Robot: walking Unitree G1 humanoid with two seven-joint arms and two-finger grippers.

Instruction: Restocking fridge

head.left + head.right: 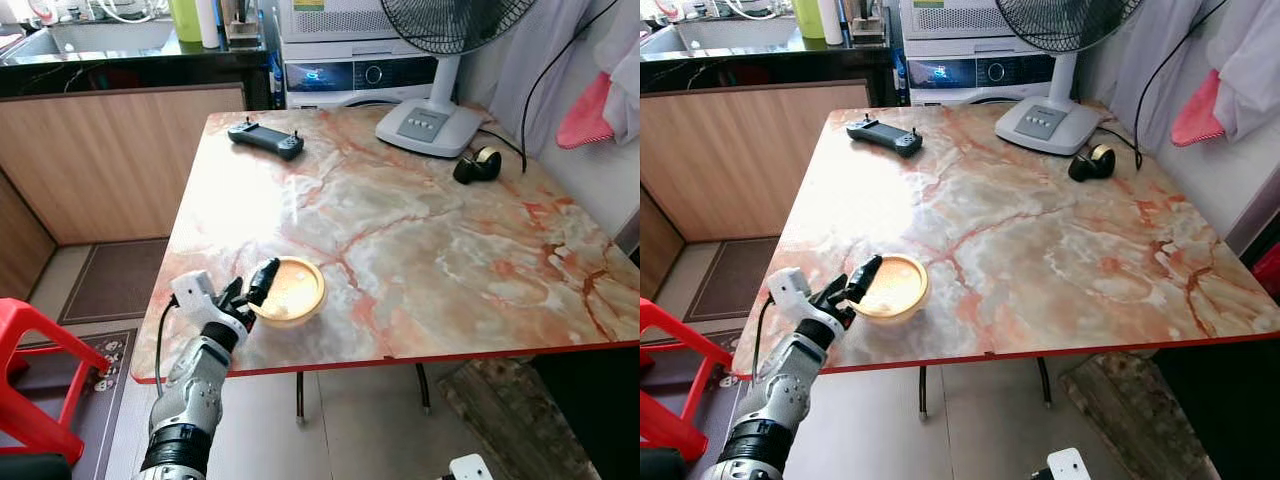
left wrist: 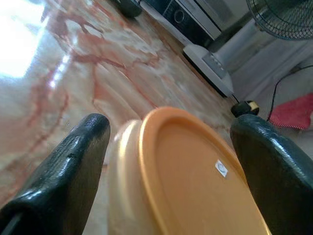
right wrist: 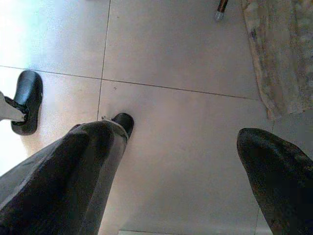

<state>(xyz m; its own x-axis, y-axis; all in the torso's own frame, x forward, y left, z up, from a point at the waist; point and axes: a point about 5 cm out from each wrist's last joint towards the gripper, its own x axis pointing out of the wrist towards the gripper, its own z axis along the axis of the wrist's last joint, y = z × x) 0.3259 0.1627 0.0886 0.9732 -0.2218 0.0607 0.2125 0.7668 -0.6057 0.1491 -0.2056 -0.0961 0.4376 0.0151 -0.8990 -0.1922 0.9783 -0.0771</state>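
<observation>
Round orange lidded plastic container (image 1: 291,290) sits on the marble desk (image 1: 430,250), directly ahead between the left hand's (image 1: 252,292) spread fingers.

left tool (image 1: 250,292) spread wide, right tool (image 3: 181,161) spread

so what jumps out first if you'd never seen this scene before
The marble-patterned table with its red edge dominates. Near its front left corner sits a round orange-lidded container, and the left gripper has its open black fingers on either side of it. At the far edge stands a white fan.
</observation>
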